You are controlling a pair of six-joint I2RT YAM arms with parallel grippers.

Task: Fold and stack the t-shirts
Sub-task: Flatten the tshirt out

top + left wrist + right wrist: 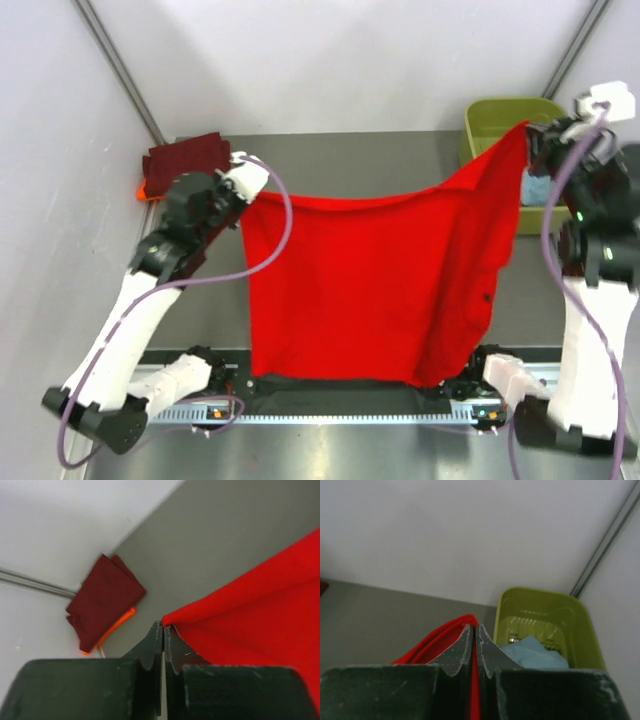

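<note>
Top external view, contents by size.

1. Tabletop point(340, 165): grey. Its middle is covered from sight by item 2.
2. Red t-shirt point(370, 290): held up and spread wide over the middle of the tabletop, hanging down toward the near edge. The right corner is higher than the left and the top edge sags between them.
3. Green tub point(500, 112): far right corner.
4. Maroon t-shirt point(185, 158): folded, far left corner, lying on item 5.
5. Orange t-shirt point(143, 190): only a thin strip shows under the maroon one.
6. Light blue t-shirt point(532, 652): crumpled inside the tub.
7. Left tool point(163, 626): fingers pressed together, pinching the red shirt's left corner.
8. Right tool point(473, 626): fingers pressed together with red cloth between them, just beside the tub.

Step in hand, as judged: opening out the red shirt before folding. The next move calls for both arms to come down together, keeping the cloth taut, so it lies flat mid-tabletop.

Not made out: sleeves and collar of the red shirt; whether its lower hem touches the tabletop; most of the blue shirt in the top view, behind red cloth and the right arm.
</note>
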